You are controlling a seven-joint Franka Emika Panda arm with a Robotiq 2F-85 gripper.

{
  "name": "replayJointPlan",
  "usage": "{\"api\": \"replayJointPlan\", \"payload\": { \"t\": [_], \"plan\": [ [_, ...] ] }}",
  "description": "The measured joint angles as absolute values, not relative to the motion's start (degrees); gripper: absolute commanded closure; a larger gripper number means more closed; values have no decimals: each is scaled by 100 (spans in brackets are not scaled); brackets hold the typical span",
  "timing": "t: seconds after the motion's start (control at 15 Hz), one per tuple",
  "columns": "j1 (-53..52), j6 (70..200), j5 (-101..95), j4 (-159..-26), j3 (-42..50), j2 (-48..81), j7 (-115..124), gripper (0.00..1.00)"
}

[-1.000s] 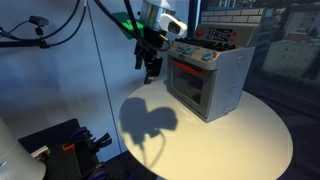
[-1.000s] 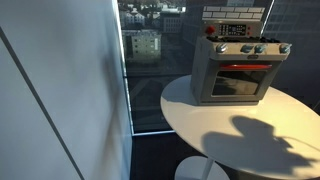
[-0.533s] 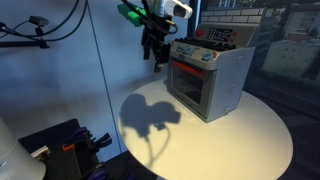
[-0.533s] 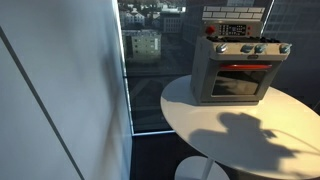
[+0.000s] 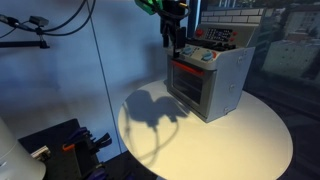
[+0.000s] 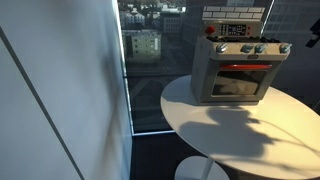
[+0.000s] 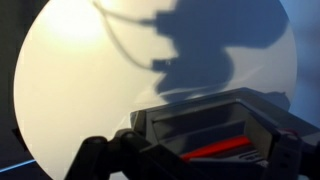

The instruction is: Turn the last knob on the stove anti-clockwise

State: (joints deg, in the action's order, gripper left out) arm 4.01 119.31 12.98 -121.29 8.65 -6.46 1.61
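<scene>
The toy stove (image 5: 207, 78) is a pale grey box with a red-trimmed window door, standing at the far side of a round white table (image 5: 240, 140). A row of small knobs (image 5: 198, 55) runs along its top strip. It also shows in an exterior view (image 6: 236, 72) with its knobs (image 6: 252, 48). My gripper (image 5: 172, 38) hangs in the air just above and beside the stove's front upper corner, touching nothing. In the wrist view the stove (image 7: 215, 125) lies below my gripper (image 7: 190, 165), whose fingers (image 7: 88, 160) stand wide apart and empty.
The arm's shadow (image 5: 150, 108) falls on the white table top. A pale wall panel (image 6: 60, 90) and a window with a city view (image 6: 145, 45) stand beside the table. Dark equipment (image 5: 60, 150) sits low beyond the table edge.
My gripper has risen and moved sideways from beside the table toward the stove's top front corner. Its shadow has shifted across the table. The stove has not moved.
</scene>
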Motion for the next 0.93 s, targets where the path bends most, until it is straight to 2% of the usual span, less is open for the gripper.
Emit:
{"api": "replayJointPlan", "payload": {
  "t": [0.6,0.93],
  "plan": [
    [401,13467,1290,-11606,802,196,1188,0],
    [401,13683,1271,-11537,781,373,1335,0]
  ]
}}
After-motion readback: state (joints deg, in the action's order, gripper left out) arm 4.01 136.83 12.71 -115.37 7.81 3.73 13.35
